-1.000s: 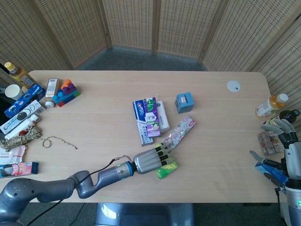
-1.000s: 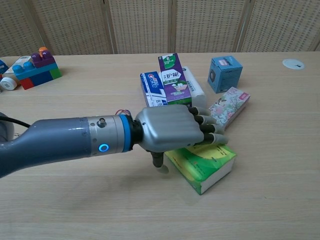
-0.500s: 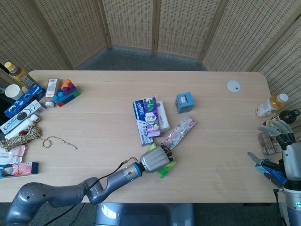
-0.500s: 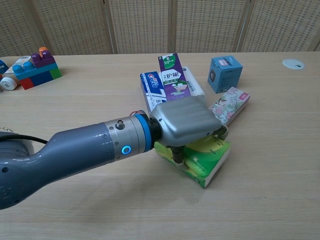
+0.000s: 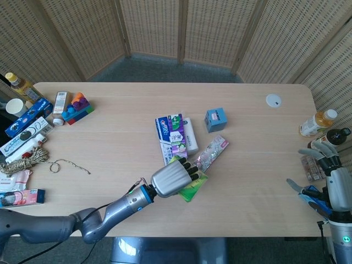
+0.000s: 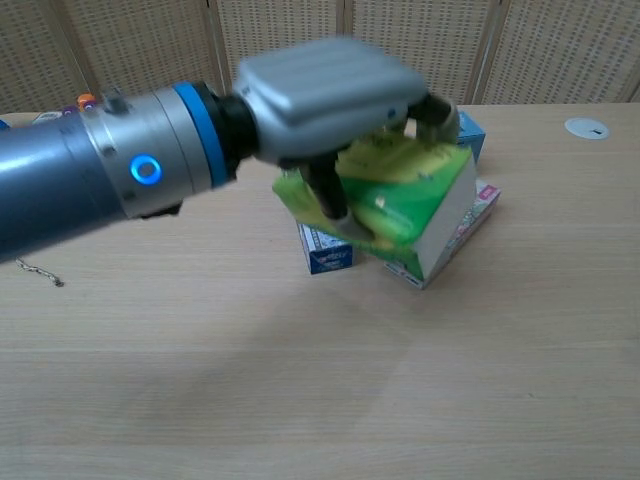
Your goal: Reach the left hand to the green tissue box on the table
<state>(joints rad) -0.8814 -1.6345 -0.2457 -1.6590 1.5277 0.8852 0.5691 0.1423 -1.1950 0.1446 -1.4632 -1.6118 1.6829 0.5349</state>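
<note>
The green tissue box is off the table, tilted, in the grip of my left hand. The fingers curl over the box's top and far side, and the thumb presses its near face. In the chest view the hand and box hang well above the tabletop, blurred, in front of the toothpaste boxes. My right hand stays at the table's far right edge, fingers apart and holding nothing.
Toothpaste boxes, a floral pack and a small blue box lie just beyond the lifted box. A white lid and bottles sit at the right. Toy blocks and assorted packets crowd the left edge.
My left hand closed around the green tissue box and lifted it off the table, up and toward the toothpaste boxes. The right hand barely moved.
</note>
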